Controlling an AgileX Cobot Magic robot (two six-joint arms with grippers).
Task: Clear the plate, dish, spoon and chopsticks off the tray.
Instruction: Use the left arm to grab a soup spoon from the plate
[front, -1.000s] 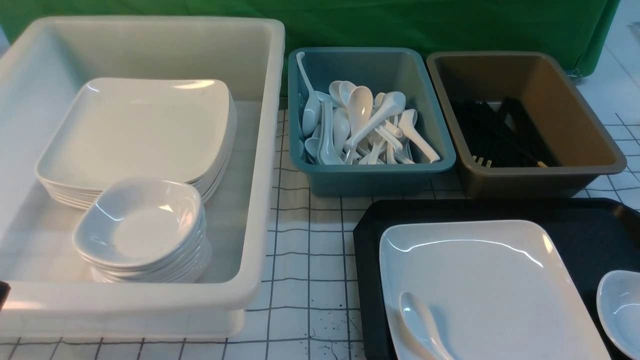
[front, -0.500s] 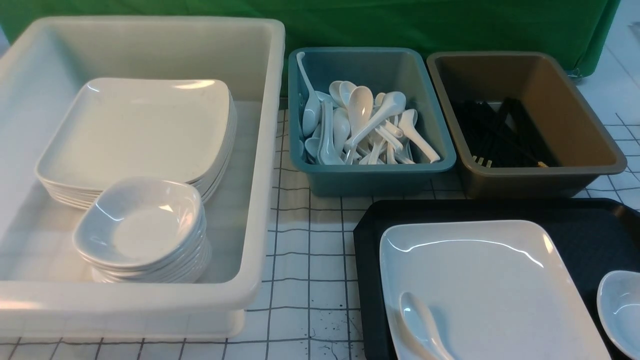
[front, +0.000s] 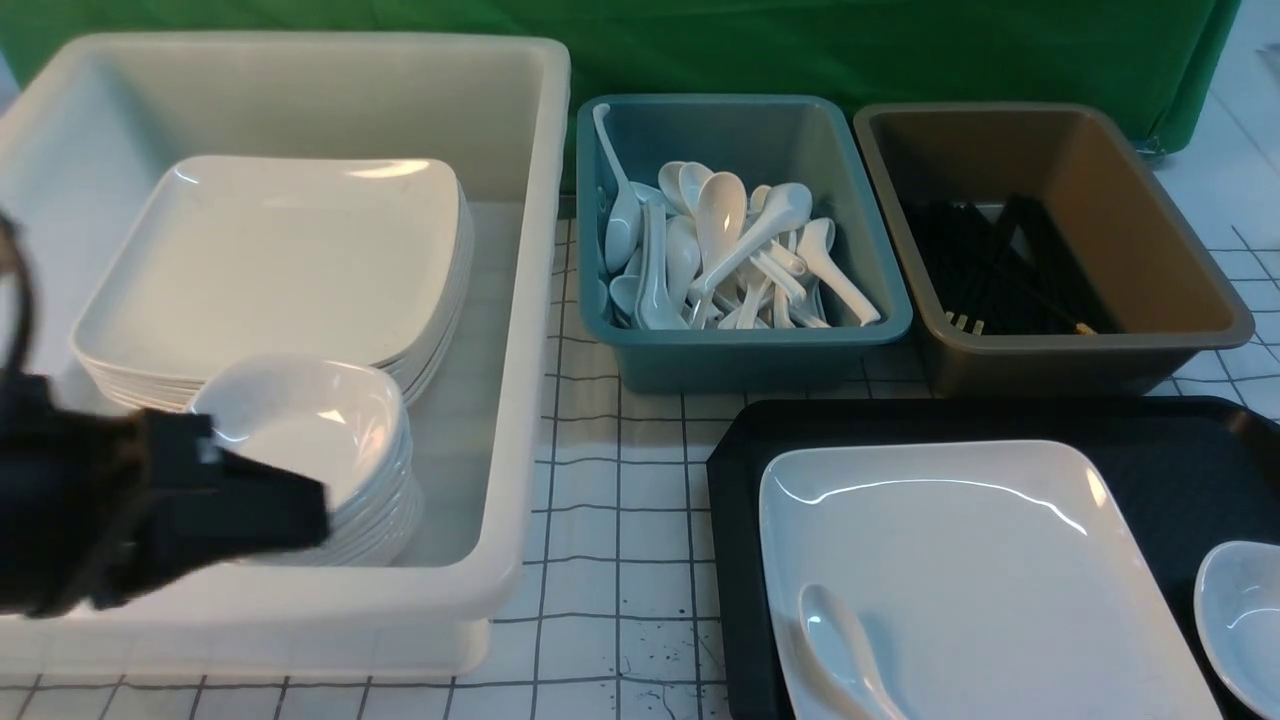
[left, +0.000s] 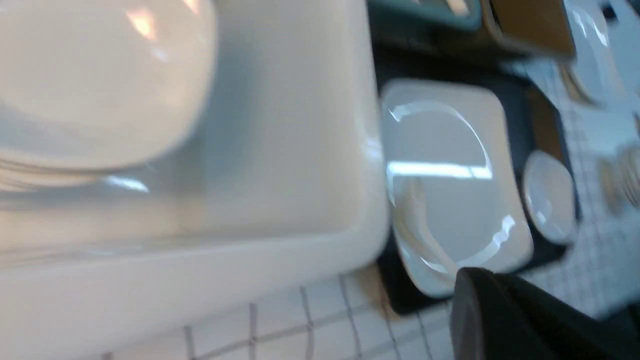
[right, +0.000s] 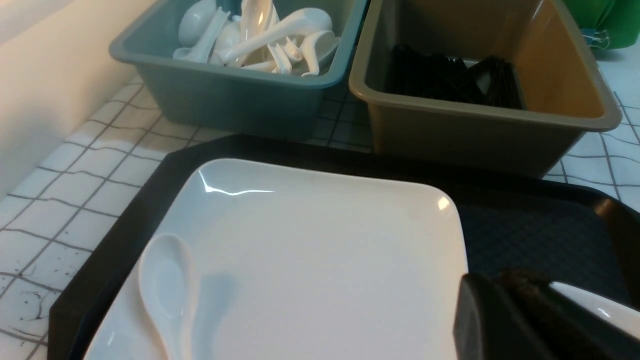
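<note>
Plate (front: 960, 570) is seated on the tray (front: 1150, 450), at the right of the counter (front: 620, 520). Spoon (front: 845, 650) is laid on the plate's near-left corner. Dish (front: 1240, 620) is set on the tray just right of the plate and is cut off by the frame edge. Chopsticks (front: 990, 265) are piled in the brown tub (front: 1050, 360) behind the tray. Left gripper (front: 300, 510) is closed with nothing held, and is positioned over the white tub (front: 530, 300), by the bowl stack (front: 330, 430). Right gripper (right: 500, 305) is seen just beside the dish; whether it is apart or together cannot be told.
</note>
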